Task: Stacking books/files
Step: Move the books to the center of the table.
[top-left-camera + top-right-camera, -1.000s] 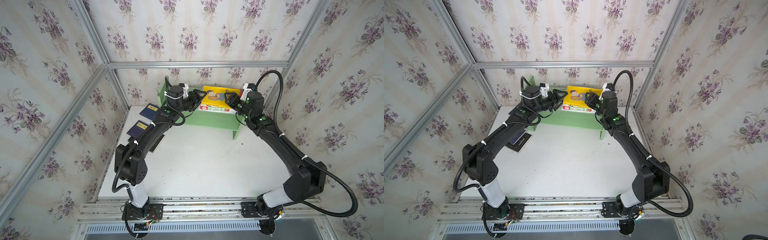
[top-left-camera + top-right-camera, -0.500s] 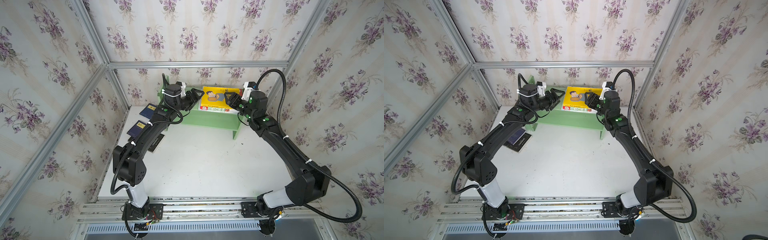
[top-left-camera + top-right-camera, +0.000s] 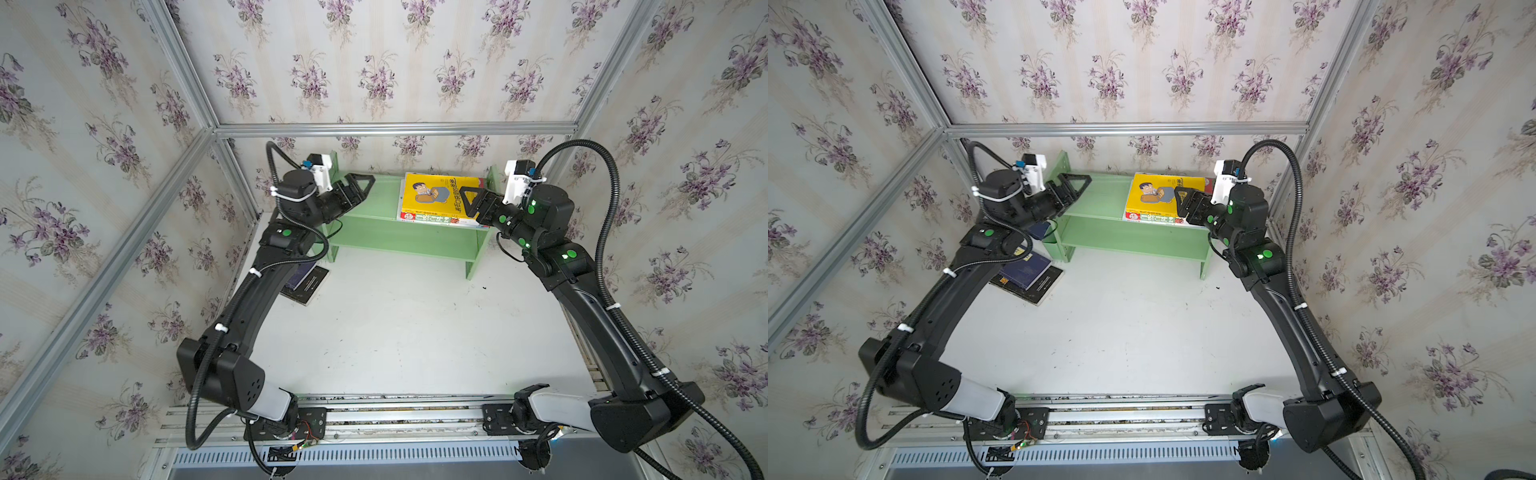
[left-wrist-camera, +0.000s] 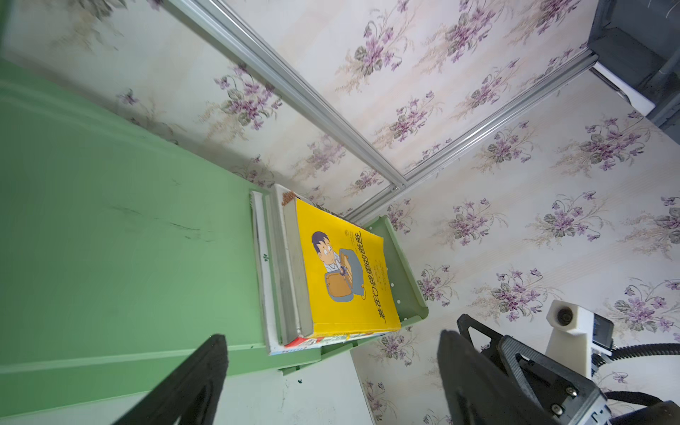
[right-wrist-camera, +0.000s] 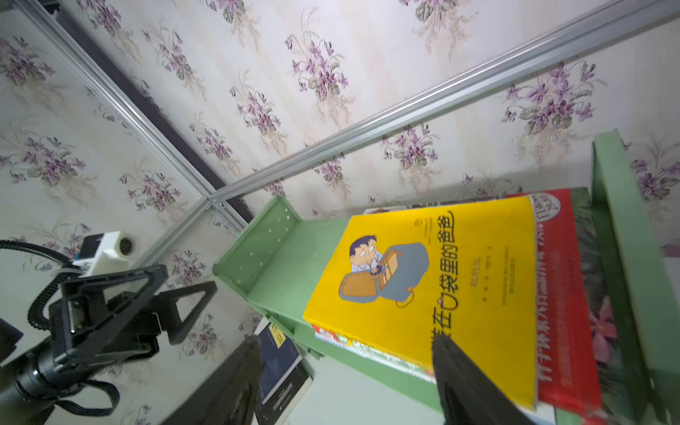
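Observation:
A stack of books lies on the right end of the green shelf. The yellow book with the cartoon man is on top, over a red-covered book. My left gripper hangs open over the shelf's left part, well apart from the stack. The right gripper is open at the yellow book's right front corner and grips nothing. A navy book with a yellow label lies on a black book on the table, beneath my left arm.
The shelf stands against the flowered back wall, with raised green end panels at both ends. Aluminium frame rails run along the walls. The white table spreads out in front of the shelf.
Both grippers have opened wider and come off the yellow book. The left gripper has drawn back to the left along the shelf; the right has backed off slightly to the right.

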`<state>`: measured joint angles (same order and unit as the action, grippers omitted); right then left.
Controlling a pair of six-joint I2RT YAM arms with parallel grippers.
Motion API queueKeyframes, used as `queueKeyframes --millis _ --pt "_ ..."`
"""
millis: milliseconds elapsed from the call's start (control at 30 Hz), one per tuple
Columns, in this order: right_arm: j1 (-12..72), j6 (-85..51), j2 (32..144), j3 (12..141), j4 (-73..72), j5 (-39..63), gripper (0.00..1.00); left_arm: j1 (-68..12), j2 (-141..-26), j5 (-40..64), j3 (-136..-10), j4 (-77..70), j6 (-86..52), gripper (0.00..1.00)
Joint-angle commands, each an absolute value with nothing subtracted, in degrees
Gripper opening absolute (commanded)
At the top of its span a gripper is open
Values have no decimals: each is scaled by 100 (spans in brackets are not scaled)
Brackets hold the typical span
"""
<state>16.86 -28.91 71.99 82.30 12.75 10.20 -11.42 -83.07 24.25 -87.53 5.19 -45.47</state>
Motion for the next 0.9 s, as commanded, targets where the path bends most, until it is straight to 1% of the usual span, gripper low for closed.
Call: queueKeyframes --millis 0,100,167,333,400,533,633,733,867 --pt "1889 -2852 7104 8166 1256 918 80 -660 -7779 2569 -8380 431 -4230 94" --pt "2284 -2456 7181 8308 1239 440 83 -85 -7165 2284 -7911 598 -4128 97" --pt "2536 -2204 7314 8492 1208 344 87 290 -6844 2059 -7681 898 -4080 99" --pt "3107 -1965 7806 8785 921 508 94 1069 -6914 1668 -7439 1976 -3982 99" --pt "3509 -1978 8000 8733 771 140 95 1332 -7022 1681 -7246 2102 -4055 99" --pt "3955 -2150 8299 8565 670 -382 97 1593 -7613 1471 -7058 2235 -4074 99" --pt "3987 -2376 8392 8423 556 -387 97 1660 -8192 1383 -7245 2331 -3881 99" --pt "3992 -2390 8404 8428 652 -444 97 1679 -8936 1489 -7697 2399 -3816 99" --pt "3999 -2375 8287 8416 845 -768 97 1666 -10072 1900 -8561 2391 -3801 99"
